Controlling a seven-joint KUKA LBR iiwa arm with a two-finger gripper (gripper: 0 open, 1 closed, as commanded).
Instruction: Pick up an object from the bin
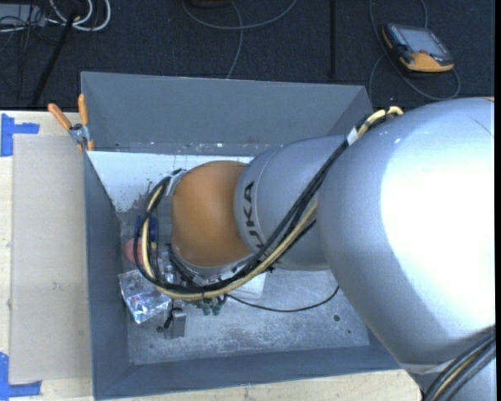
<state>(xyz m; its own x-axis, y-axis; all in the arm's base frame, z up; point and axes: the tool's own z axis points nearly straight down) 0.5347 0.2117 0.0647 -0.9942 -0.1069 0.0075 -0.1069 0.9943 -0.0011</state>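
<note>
My gripper (174,320) reaches down into the bin's left front part, mostly hidden under the wrist. Right beside it, to the left, lies a crumpled piece of clear silvery wrapping (142,299), touching or nearly touching it. A small pink-red thing (130,247) lies further back against the left wall, half hidden behind cables. A flat white thing (252,287) pokes out from under the wrist to the right of the gripper, and a small green thing (209,307) sits just in front of it.
The arm and its orange wrist cover hide the middle and right of the bin. Yellow and black cables loop round the wrist close to the left wall. A thin black cable trails over the bare grey floor at the front right.
</note>
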